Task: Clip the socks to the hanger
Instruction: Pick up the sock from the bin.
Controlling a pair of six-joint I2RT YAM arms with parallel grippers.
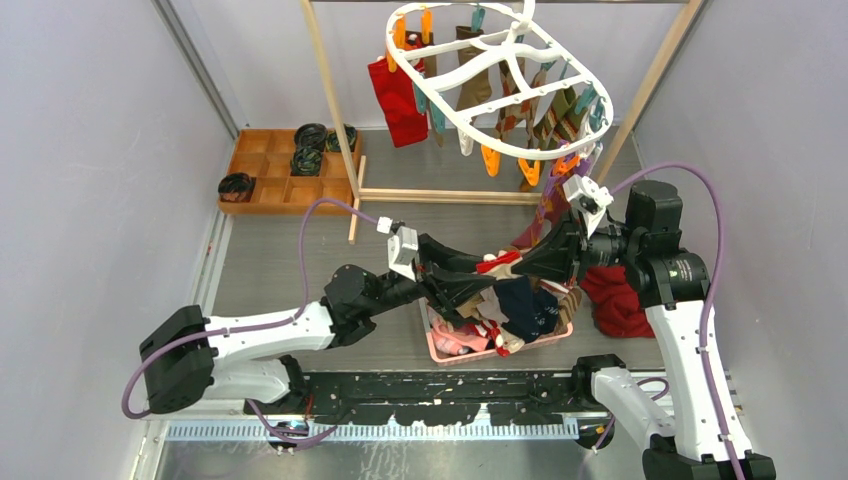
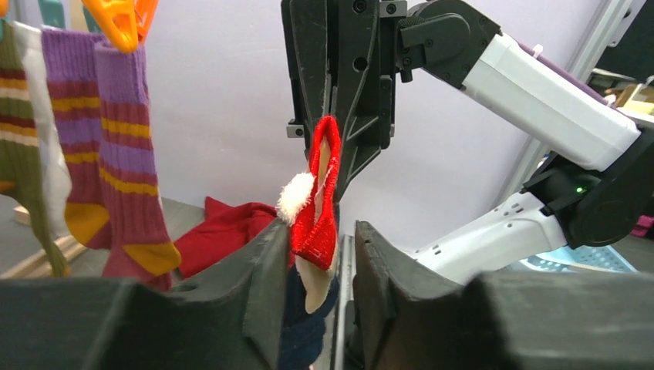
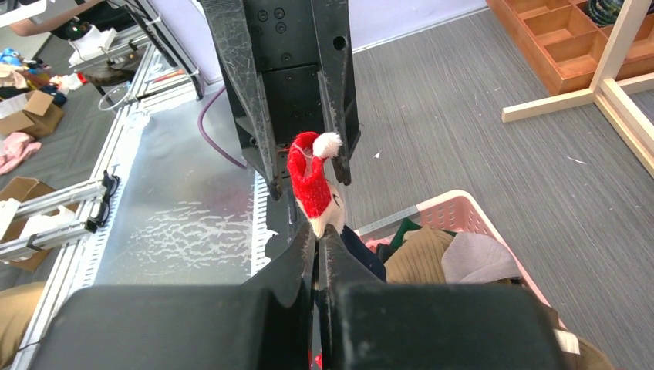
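A small red sock [image 2: 315,223] with a white pom-pom is pinched at one end by my right gripper [image 3: 318,231], which is shut on it. It is held above the pink basket [image 1: 440,348]. My left gripper [image 2: 321,239] faces the right one, and its jaws stand apart on either side of the sock's free end. The sock rests against the left finger [image 2: 270,254], with a gap to the other. The white oval hanger [image 1: 452,118] hangs at the back from the wooden rack. Several socks [image 2: 116,154] hang from its orange and teal pegs.
The basket holds a heap of mixed socks [image 1: 525,305]. A red cloth [image 1: 615,300] lies on the table right of it. A wooden compartment tray [image 1: 270,170] with black rolls sits at the back left. The rack's wooden posts [image 1: 330,100] and base bar cross the back.
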